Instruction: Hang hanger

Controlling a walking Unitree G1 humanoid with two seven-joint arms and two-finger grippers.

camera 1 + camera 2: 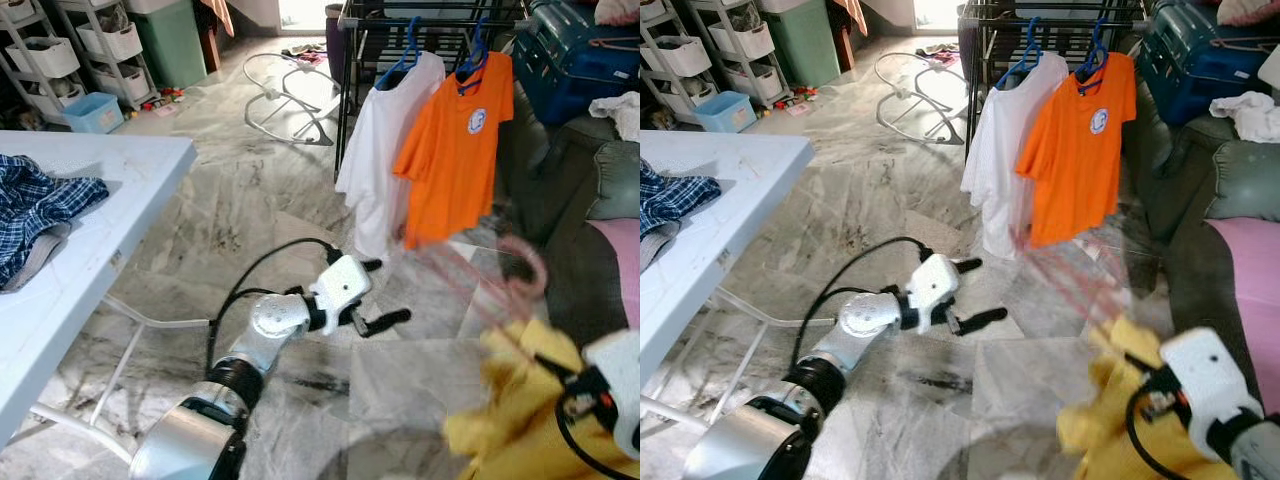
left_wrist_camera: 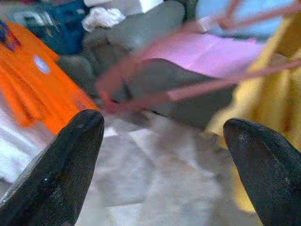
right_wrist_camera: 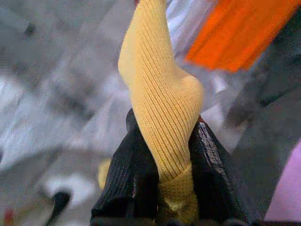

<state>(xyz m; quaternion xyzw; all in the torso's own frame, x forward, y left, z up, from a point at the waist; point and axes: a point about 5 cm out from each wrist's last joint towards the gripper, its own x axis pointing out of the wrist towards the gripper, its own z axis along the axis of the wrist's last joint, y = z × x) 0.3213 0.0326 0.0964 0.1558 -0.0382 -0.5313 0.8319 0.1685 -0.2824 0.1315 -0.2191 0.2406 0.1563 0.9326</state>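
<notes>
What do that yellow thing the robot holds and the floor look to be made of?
The yellow garment looks like ribbed knit fabric, matte and soft: fine ribs show where the right tool pinches it. The floor looks like polished marble or marble-look tile: grey veins, joints, slight sheen.

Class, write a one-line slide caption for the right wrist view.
Right gripper pinches a fold of yellow knit garment, orange shirt blurred behind.

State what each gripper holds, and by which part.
Right gripper pinches a fold of the yellow garment on the pink hanger. Left gripper: open, empty.
</notes>
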